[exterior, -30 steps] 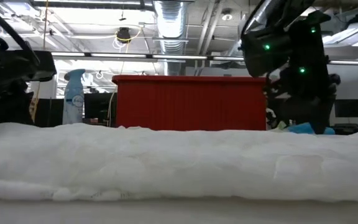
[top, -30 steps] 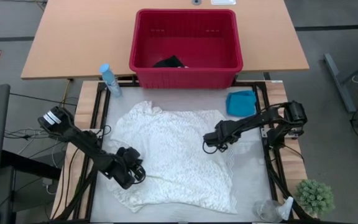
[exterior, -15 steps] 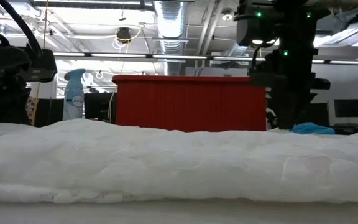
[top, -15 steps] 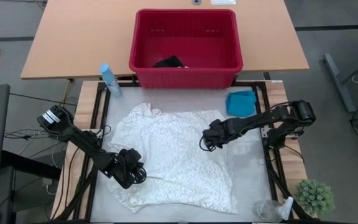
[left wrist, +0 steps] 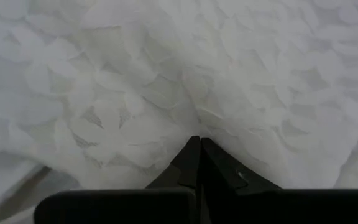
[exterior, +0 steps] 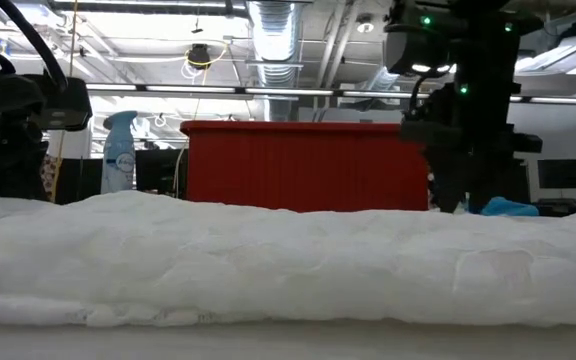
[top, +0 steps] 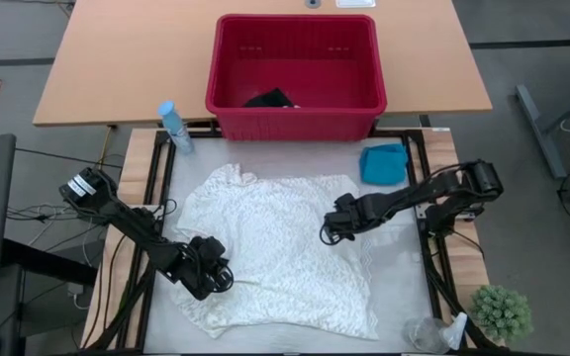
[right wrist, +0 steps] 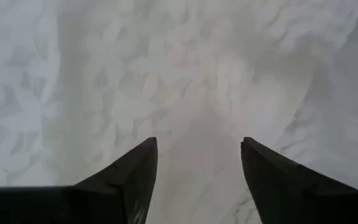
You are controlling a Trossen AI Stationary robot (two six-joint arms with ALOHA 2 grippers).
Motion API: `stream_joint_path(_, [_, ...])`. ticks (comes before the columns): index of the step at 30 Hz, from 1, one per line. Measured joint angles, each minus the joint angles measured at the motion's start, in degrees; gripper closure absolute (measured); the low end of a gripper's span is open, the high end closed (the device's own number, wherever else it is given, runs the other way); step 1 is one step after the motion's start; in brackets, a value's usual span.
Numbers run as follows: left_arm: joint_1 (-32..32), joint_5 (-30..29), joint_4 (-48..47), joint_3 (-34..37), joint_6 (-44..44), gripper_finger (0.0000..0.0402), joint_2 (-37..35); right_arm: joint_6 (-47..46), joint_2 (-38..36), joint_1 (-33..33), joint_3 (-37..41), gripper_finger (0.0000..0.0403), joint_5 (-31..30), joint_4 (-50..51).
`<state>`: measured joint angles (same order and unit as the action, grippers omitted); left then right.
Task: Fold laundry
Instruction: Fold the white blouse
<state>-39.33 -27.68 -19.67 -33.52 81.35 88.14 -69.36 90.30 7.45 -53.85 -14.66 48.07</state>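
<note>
- Closing now: right gripper, centre-right of the high view, stands with its fingers spread wide apart over the cream-white lacy cloth; a second ago they were clenched on the cloth's right-hand edge, so it has let go.
- Right wrist view backs this: both dark fingers apart, nothing between them, only cloth below.
- Left gripper, lower left of the high view, is unchanged: fingers pinched together with their tips on the lace, as the left wrist view shows. Whether any fabric is caught between the tips, cannot tell.
- Cloth lies spread over the middle of the table, rumpled, no clean fold yet.
- Turquoise-blue garment sits upper right of the cloth, apart from it, untouched.
- Dark navy-black garment lies inside the red basket at top centre.
- Judgement: release ends a smoothing or tugging move on the right edge; next probably a fresh grip for the first fold. Task looks early, two items not begun.
</note>
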Motion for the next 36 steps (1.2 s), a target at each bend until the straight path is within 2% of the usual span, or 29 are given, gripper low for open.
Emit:
stream_joint_path(5, [0.0,0.0,0.0,0.0,-0.3,0.0401,0.0,-2.1,0.0,1.2,2.2,0.0170,0.5,-1.2])
stream_joint_path(9, [0.0,0.0,0.0,0.0,-0.3,0.0401,0.0,-2.2,0.0,1.2,3.0,0.0207,1.6,-2.8])
stream_joint_path(14, [0.0,-0.1,-0.1,0.0,-0.8,0.0401,0.0,-2.5,0.0,1.9,5.4,0.0284,2.9,-7.4])
stream_joint_path(18, [0.0,0.0,-0.1,0.0,-1.8,0.0401,0.0,-2.8,0.0,2.0,5.7,0.0366,4.1,-4.2])
stream_joint_path(20, [0.0,0.0,-0.1,0.0,-2.2,0.0401,0.0,-2.7,-0.2,2.5,4.9,0.0388,4.1,-1.9])
stream_joint_path(30, [0.0,0.0,-0.3,0.0,-3.1,0.0401,0.0,-4.2,-0.3,4.5,1.9,0.0358,4.1,13.0])
stream_joint_path(36, [0.0,0.1,0.9,0.0,-2.2,0.0401,-0.1,-2.8,-0.3,3.4,1.9,0.0331,4.4,14.8])
